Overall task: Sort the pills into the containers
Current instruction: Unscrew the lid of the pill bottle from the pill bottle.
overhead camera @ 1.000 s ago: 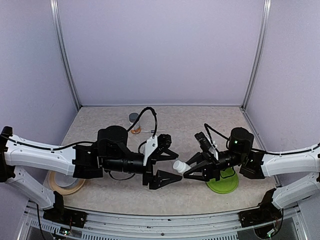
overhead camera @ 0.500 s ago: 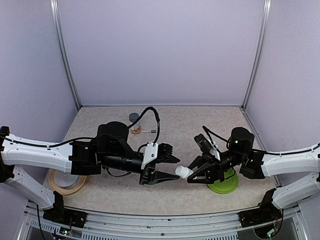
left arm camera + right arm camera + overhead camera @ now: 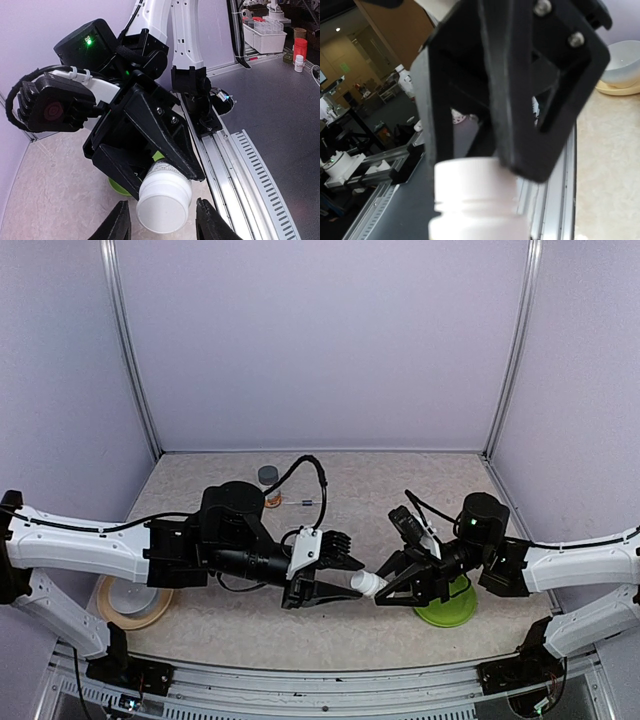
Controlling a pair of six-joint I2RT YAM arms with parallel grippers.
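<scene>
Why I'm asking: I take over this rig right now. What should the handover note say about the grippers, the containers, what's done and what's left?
Right gripper: shut on the small vial, held in the air between the two grippers.
Left gripper: fingers straddle the vial's white cap; contact can't be confirmed.
Gray-capped bottle: at the back of the table, capped, not held.
Done: vial picked up.
Left: probably uncap the vial, then sort the pills. No pills are visible.
</scene>
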